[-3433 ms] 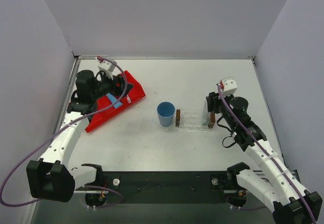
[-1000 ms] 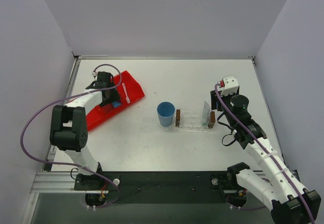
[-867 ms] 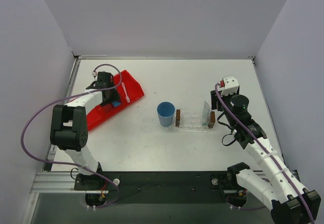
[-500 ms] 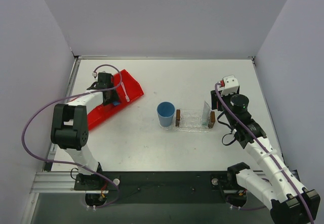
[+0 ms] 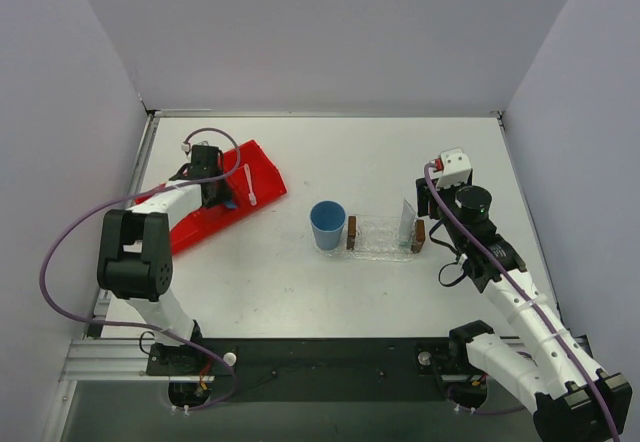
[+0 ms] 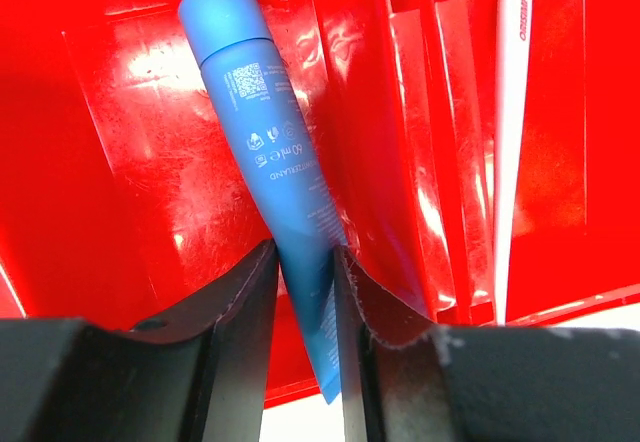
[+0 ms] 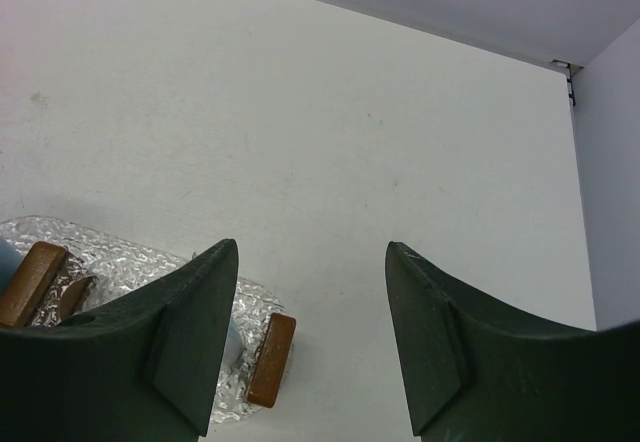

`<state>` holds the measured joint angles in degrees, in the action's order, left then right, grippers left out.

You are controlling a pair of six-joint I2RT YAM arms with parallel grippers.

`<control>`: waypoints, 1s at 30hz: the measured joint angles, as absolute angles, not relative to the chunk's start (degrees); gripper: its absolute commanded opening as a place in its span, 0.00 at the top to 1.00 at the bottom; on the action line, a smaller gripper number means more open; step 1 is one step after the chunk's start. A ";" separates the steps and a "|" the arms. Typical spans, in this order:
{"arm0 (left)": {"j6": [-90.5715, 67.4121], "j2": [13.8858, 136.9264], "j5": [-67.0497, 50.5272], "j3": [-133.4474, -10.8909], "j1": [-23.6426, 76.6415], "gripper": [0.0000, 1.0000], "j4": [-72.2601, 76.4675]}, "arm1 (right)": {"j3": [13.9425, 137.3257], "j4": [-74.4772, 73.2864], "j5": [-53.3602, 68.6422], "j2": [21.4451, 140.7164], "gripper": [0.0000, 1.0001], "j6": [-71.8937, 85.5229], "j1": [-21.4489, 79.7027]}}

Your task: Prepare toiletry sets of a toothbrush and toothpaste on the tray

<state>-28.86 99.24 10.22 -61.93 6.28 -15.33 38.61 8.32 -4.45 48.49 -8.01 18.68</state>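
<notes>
Now the left end effector (image 6: 302, 252) sits low in the red bin (image 6: 120, 162), its fingers pressed against both sides of the flat end of the blue toothpaste tube (image 6: 260, 112). A few seconds earlier it hung above the bin with the arm folded differently. The toothbrush (image 6: 510, 112) lies in the same bin, just beside the tube and apart from it.

The right end effector (image 7: 310, 247), earlier also above the tray's right end, has barely moved. It hovers wide apart and empty.

The pale toothpaste tube (image 5: 405, 222) stands leaning in the tray (image 5: 380, 237), at the end away from the blue cup (image 5: 327, 224) on the desk (image 5: 300, 292).

From above, the left end effector covers most of the blue tube. Close up, the toothbrush head is hidden behind the left end effector. The right end effector's left finger hides nearly all of the pale tube.
</notes>
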 measured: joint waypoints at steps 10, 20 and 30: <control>-28.03 96.73 9.78 -61.54 6.26 1.00 -15.64 | 38.65 8.32 -4.08 48.64 0.44 -7.99 18.33; -28.03 95.26 9.82 -61.54 6.26 1.00 -15.73 | 38.70 8.29 -4.03 49.19 0.45 -7.99 18.28; -27.64 90.32 7.75 -61.54 5.08 1.00 -16.73 | 38.98 7.75 -3.33 49.41 0.43 -7.97 18.28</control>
